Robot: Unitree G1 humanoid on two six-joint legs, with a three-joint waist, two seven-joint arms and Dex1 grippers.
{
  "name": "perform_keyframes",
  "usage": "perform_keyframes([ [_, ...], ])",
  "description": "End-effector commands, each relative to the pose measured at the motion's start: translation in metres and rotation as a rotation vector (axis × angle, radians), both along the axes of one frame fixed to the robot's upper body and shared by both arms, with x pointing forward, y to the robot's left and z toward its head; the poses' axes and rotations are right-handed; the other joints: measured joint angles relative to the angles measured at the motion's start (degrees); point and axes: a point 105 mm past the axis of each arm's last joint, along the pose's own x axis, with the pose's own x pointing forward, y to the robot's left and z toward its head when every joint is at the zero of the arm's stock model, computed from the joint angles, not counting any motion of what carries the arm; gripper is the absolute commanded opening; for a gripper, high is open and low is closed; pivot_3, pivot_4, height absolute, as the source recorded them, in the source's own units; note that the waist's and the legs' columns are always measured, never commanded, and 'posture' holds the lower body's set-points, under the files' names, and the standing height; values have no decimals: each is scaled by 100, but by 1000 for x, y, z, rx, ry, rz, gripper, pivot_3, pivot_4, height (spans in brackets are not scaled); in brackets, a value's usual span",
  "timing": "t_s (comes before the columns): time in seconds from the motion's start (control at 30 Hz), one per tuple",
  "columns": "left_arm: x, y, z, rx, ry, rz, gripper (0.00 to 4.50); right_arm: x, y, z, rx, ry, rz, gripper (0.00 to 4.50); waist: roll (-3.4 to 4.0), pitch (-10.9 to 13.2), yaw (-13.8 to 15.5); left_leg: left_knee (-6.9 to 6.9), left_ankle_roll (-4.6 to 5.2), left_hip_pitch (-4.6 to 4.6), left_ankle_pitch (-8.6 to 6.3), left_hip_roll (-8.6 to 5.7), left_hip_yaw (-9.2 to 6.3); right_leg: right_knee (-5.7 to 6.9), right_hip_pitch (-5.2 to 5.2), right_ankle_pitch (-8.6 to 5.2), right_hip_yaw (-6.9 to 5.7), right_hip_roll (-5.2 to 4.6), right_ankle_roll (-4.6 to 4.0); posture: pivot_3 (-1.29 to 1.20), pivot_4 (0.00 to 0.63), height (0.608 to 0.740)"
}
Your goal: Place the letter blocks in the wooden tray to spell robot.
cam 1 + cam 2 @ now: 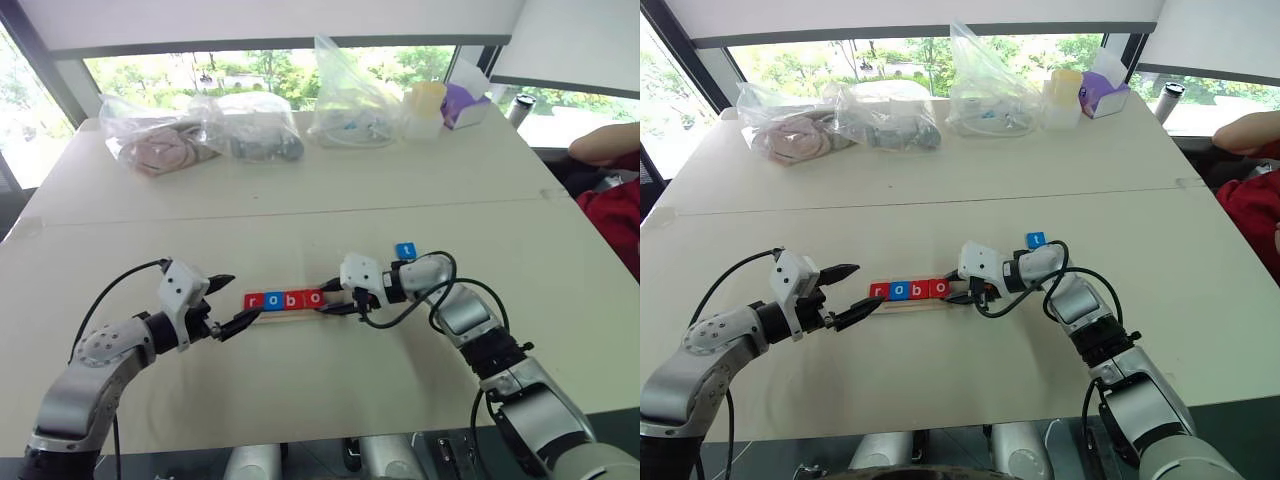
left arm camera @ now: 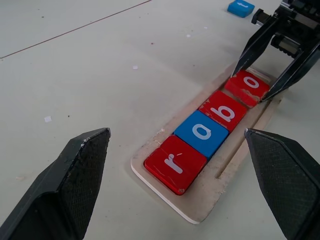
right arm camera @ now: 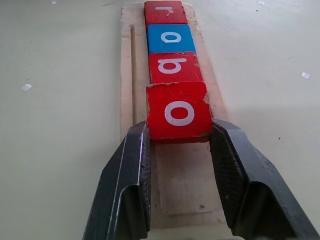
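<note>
Around: plastic bags [image 1: 200, 135] and a purple box [image 1: 465, 105] are seen at 12 o'clock, well apart from the work
Wooden tray [image 2: 235, 162]: r, o, b, o are laid in it, in one row
Second red o [image 3: 178, 111]: it is gripped by the closed right gripper [image 3: 178, 142], at the tray's 3 o'clock end
Blue t [image 1: 405, 251]: it lies outside, near the right gripper, at 1 o'clock
Left gripper [image 1: 228, 300]: spread open, empty, at the tray's 9 o'clock end
</note>
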Motion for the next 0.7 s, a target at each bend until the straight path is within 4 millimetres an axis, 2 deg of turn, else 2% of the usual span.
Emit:
perform_keyframes([
  [0.03,0,1,7,4,-39,3,4500,6,4,9,11,-42,1,1107,0,0,1,0,0,0,0,0,0,0,0,0,0,0,0,0,150,740],
  [0.13,0,1,7,3,-40,5,4500,8,5,9,12,-52,-4,2569,0,0,2,0,0,0,0,0,0,0,0,0,0,0,0,0,150,740],
  [0.23,1,1,7,3,-40,8,4500,10,6,12,24,-75,-15,4292,0,0,1,0,0,0,0,0,0,0,0,0,0,0,0,0,150,740],
  [0.27,1,1,7,4,-40,9,4500,10,6,12,25,-80,-13,4414,0,0,2,-1,0,0,0,0,0,0,0,0,0,0,0,0,150,740],
  [0.57,2,1,6,8,-40,13,4500,6,9,24,94,-42,-8,4414,0,0,1,0,0,0,0,1,0,0,0,0,0,0,0,0,150,740],
  [0.7,4,1,5,9,-42,18,4500,-7,10,15,74,28,37,4414,0,0,3,-1,0,0,0,1,-1,0,0,0,0,0,0,0,150,740],
])
